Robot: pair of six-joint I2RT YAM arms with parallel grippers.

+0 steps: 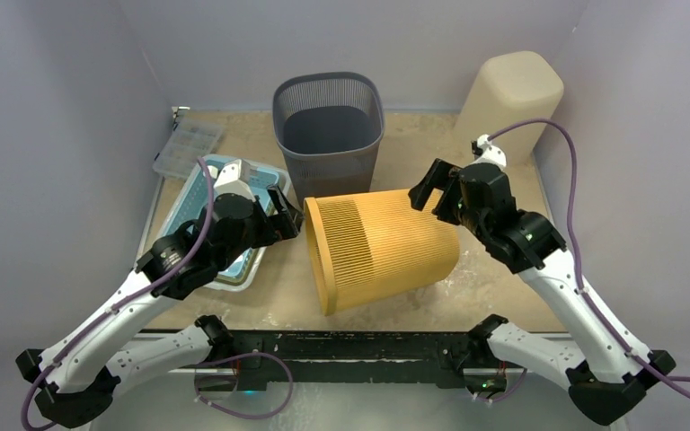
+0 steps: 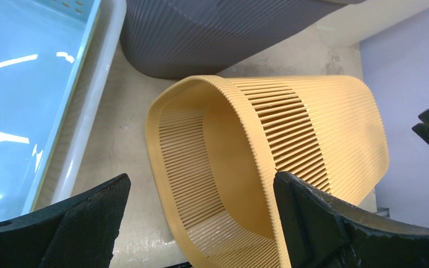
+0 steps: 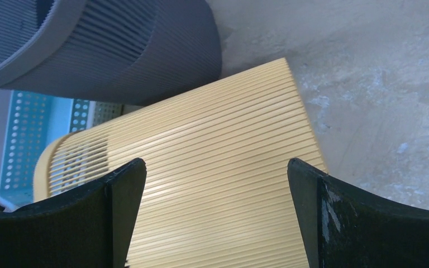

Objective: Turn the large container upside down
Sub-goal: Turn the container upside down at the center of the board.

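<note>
A large yellow ribbed bin (image 1: 386,247) lies on its side at the table's middle, with its open mouth facing left and toward the front. My left gripper (image 1: 292,220) is open right at the mouth's rim. In the left wrist view the bin's mouth (image 2: 184,167) fills the space between the wide-apart jaws of the left gripper (image 2: 201,177). My right gripper (image 1: 431,193) is open and hovers over the bin's closed base end. In the right wrist view the bin's ribbed wall (image 3: 218,123) lies under the right gripper (image 3: 217,162). Neither gripper holds anything.
A grey mesh bin (image 1: 328,135) stands upright just behind the yellow one, almost touching it. A blue perforated tray (image 1: 189,193) lies under the left arm. A clear lidded box (image 1: 187,148) sits at the back left. A tall beige container (image 1: 508,99) stands at the back right.
</note>
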